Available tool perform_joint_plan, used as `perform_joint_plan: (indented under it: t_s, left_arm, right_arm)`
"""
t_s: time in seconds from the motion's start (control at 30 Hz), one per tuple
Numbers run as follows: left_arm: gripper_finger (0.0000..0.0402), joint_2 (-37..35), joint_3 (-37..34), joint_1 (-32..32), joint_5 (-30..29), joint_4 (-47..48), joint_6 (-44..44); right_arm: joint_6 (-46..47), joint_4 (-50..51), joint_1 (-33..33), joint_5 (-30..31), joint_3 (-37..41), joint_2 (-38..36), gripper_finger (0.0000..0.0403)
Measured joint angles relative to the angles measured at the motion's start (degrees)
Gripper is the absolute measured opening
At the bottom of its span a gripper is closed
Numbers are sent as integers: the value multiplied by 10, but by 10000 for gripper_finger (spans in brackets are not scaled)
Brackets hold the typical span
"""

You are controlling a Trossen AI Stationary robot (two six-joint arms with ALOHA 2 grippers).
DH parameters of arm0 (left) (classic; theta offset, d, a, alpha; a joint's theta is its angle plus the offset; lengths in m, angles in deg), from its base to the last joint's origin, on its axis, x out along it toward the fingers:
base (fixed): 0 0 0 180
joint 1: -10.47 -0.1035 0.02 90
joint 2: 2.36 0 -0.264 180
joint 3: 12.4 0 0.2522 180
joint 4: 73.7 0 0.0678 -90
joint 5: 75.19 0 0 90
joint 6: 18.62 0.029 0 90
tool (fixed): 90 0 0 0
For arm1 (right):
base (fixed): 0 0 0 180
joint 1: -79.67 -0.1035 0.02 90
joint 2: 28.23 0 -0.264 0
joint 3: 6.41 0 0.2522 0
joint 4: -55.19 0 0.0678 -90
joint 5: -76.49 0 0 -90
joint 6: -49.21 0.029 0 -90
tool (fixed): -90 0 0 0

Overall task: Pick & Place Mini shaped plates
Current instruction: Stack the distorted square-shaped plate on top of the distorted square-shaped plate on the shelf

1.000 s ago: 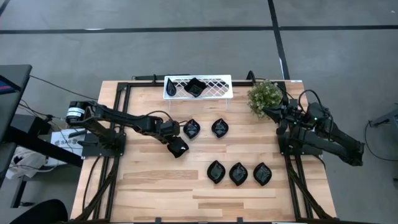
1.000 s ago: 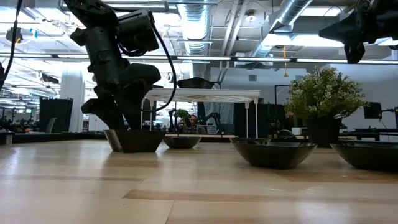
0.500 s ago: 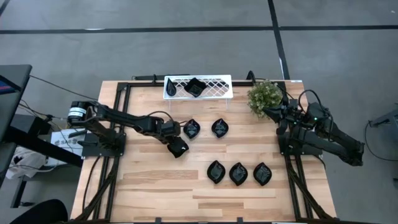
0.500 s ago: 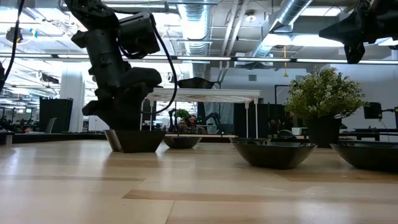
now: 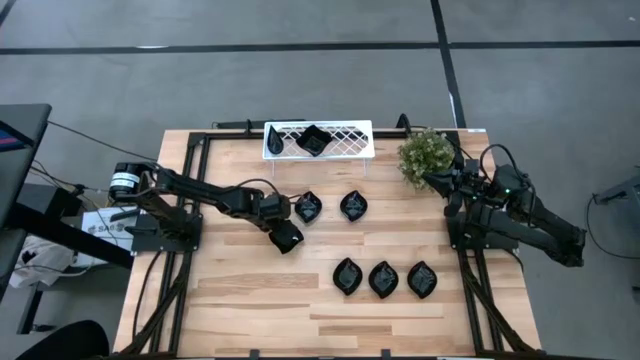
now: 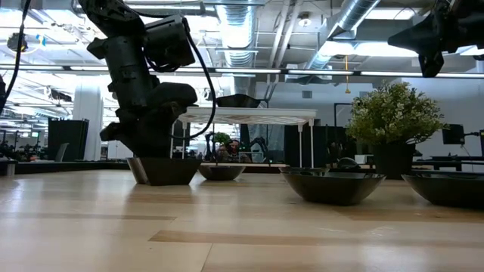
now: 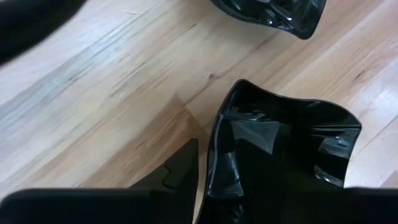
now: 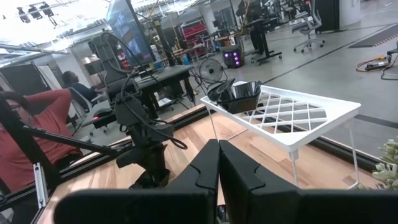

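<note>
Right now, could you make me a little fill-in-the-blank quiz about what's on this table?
1. The white lattice tray holds ____ black dishes.
2. Nearest the table's front edge, ____ black dishes sit in a row, the middle one here.
3. The potted plant stands beside the ____ arm.
4. The left gripper is down at a black dish that rests on the ____.

Missing words: two; three; right; table
</note>
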Motion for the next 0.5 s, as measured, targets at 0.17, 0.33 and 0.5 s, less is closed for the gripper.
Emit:
perform_joint_plan:
  t_s: [0.17,0.33,0.5]
  left_arm:
    - [79,0,0,0,-4,0,0]
    - [30,0,0,0,-15,0,0]
    - [8,0,0,0,-15,-1,0]
  right_arm:
    - [1,0,0,0,0,0,6]
    - [1,0,0,0,0,0,6]
    - [1,0,0,0,0,0,6]
